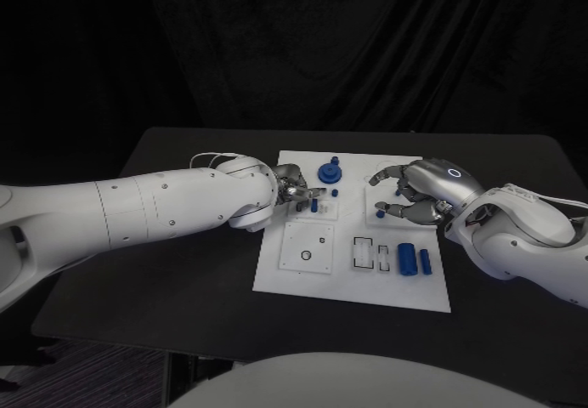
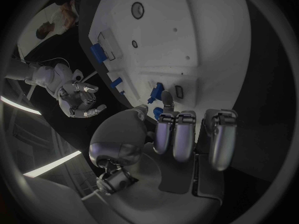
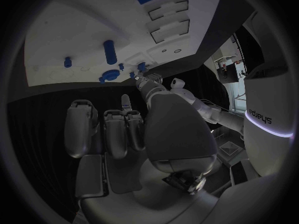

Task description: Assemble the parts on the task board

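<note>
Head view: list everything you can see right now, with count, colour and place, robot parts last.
Table: one, black, under everything.
Task board: one, white, mid-table.
Knob: one, blue, round, standing at the board's far edge.
Cylinders: two, blue, lying side by side at the board's near right.
Small pegs: a few, blue, mid-board by the left fingers; exact count unclear.
Peg: one, blue, under the right robot hand.
Left robot hand: silver, over the board's left part.
Right robot hand: silver, over the board's right part.

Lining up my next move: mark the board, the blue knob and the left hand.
board (image 1: 330, 289): head view, bare near edge.
blue knob (image 1: 330, 173): head view, its round top.
left hand (image 1: 291, 189): head view, its middle.
</note>
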`<state>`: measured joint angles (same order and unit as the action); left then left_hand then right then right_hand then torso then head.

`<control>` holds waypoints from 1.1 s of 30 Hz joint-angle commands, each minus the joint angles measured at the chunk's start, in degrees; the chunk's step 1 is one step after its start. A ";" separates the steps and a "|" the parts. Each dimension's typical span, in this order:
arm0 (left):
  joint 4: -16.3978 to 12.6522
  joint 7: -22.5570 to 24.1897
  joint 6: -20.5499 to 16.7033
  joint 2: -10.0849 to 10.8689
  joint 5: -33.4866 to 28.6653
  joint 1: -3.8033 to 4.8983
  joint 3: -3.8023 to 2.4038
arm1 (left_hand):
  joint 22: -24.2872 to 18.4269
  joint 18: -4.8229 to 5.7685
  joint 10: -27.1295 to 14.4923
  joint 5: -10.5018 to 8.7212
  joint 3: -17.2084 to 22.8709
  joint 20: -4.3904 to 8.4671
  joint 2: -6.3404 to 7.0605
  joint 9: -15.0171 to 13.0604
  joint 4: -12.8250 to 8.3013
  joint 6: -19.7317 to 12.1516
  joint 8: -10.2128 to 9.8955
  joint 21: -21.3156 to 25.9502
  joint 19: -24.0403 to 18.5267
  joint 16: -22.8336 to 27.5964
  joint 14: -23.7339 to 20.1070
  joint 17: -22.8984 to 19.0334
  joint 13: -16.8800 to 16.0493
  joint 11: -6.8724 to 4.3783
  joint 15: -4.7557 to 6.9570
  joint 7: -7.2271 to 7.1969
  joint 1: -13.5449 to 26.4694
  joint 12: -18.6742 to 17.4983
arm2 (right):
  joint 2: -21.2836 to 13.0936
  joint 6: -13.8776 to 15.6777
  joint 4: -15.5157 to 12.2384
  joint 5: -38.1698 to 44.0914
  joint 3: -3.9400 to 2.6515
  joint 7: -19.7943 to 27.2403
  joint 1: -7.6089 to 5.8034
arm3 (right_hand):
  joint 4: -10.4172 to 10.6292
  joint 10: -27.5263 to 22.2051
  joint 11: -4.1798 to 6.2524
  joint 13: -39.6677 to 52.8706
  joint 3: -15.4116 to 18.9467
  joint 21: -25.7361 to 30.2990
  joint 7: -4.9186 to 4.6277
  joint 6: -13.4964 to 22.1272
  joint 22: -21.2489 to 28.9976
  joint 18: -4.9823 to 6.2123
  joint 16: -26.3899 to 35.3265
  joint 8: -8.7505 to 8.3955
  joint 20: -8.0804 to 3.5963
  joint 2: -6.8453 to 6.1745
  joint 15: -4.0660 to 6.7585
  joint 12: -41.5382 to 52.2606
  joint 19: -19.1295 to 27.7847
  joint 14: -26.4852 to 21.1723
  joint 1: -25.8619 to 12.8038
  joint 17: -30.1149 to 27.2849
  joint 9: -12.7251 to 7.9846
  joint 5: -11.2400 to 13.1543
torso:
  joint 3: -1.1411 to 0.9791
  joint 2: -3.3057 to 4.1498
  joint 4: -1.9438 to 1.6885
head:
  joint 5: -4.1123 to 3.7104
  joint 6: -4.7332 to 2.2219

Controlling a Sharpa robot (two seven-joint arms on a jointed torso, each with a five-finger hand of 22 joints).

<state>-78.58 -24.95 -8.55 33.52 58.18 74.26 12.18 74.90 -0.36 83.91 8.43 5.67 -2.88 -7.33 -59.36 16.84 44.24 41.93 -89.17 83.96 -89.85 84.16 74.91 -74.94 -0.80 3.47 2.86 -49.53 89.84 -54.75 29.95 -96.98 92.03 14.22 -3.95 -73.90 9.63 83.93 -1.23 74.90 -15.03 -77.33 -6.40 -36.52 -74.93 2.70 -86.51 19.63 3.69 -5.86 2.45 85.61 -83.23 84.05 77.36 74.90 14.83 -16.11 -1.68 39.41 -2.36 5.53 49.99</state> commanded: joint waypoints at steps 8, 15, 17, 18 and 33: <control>-1.79 7.66 -4.84 1.90 0.08 -0.01 -0.05 | 14.85 0.18 6.09 6.74 -1.53 0.32 0.21 -1.18 -0.17 -1.95 -2.20 -0.08 5.68 -0.15 5.84 15.09 -15.06 -0.21 0.28 -0.02 -3.76 0.16 | -0.45 0.14 -0.24 0.14 -0.03 -1.07 0.08 | -0.15 0.71 0.40 8.68 -0.40 0.40 -0.07 -0.43 -10.60 0.54 0.15 0.14 0.02 -0.12 0.25 -0.33 0.48 4.29 0.49 10.62 -0.13 -0.20 | 0.02 0.01 -0.01 | 0.22 0.01; -3.08 16.89 -6.96 4.76 1.09 1.43 -0.05 | 15.06 0.33 6.09 14.53 1.43 -0.19 3.33 0.89 -4.37 -4.02 -7.81 -0.72 5.98 -0.15 5.84 15.09 -15.06 0.33 -0.20 0.57 -18.03 0.16 | -0.77 1.17 -0.15 0.14 -0.03 -0.75 0.08 | -0.12 0.75 0.39 8.71 -0.39 0.37 -0.08 -0.45 -10.61 0.53 0.13 0.14 0.02 -0.12 0.25 -0.30 0.46 4.31 0.44 10.65 -0.15 -0.19 | -0.02 -0.09 0.02 | 0.40 0.01; -2.81 21.00 -7.19 5.45 4.21 1.90 -0.05 | 14.98 0.27 6.09 15.39 3.98 -0.39 4.08 2.41 -6.18 -3.34 -9.68 -0.48 5.86 -0.15 5.84 15.09 -15.06 0.62 -0.47 0.87 -22.65 0.16 | -0.80 1.49 0.02 0.14 -0.03 -0.61 0.07 | -0.08 0.76 0.38 8.73 -0.38 0.38 -0.10 -0.47 -10.61 0.53 0.11 0.14 0.02 -0.12 0.26 -0.29 0.46 4.32 0.38 10.67 -0.17 -0.18 | -0.06 -0.14 0.06 | 0.35 0.01; -2.56 23.40 -7.68 5.82 6.67 2.13 -0.05 | 14.81 0.14 6.09 14.71 5.32 -0.66 4.79 3.40 -6.65 -2.72 -10.89 0.04 5.56 -0.15 5.84 15.09 -15.06 0.97 -0.79 1.17 -24.67 0.16 | -0.78 1.66 0.15 0.14 -0.03 -0.52 0.07 | -0.05 0.82 0.38 8.79 -0.37 0.34 -0.10 -0.49 -10.63 0.52 0.09 0.14 0.02 -0.12 0.26 -0.24 0.43 4.33 0.34 10.70 -0.18 -0.17 | -0.10 -0.20 0.09 | 0.32 0.01; 8.65 43.84 -11.30 4.53 17.97 3.27 -0.04 | 11.79 -1.98 -5.01 -2.24 8.94 -3.24 7.64 9.68 -0.15 -0.19 -22.76 9.16 -2.30 -0.15 5.84 15.09 -9.71 3.52 -3.99 3.85 -6.64 -10.45 | -0.24 3.30 2.02 -0.76 -0.03 0.96 0.32 | 0.04 1.05 0.38 9.04 -0.36 -0.01 -0.11 -0.60 -10.76 0.43 -0.20 0.17 0.01 -0.09 0.26 -0.05 0.22 4.46 0.21 11.05 -0.24 -0.16 | -0.16 -0.64 -0.15 | -0.92 0.01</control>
<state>-71.26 11.05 -18.52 38.43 74.21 77.40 12.18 74.90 -1.29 79.77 5.42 16.15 -6.02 1.08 -50.00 16.76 43.96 19.96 -80.68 82.50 -89.85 83.91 74.90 -74.95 2.49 -0.05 6.28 -57.97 80.00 -55.01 31.50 -95.09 91.55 14.22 -3.44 -73.76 9.48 83.93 -1.23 74.95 -15.18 -77.11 -6.61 -36.73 -74.92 2.70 -86.51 19.63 3.69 -5.86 2.45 85.63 -83.23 84.05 77.35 74.90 14.66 -16.11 -1.89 38.89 -2.40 4.79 49.99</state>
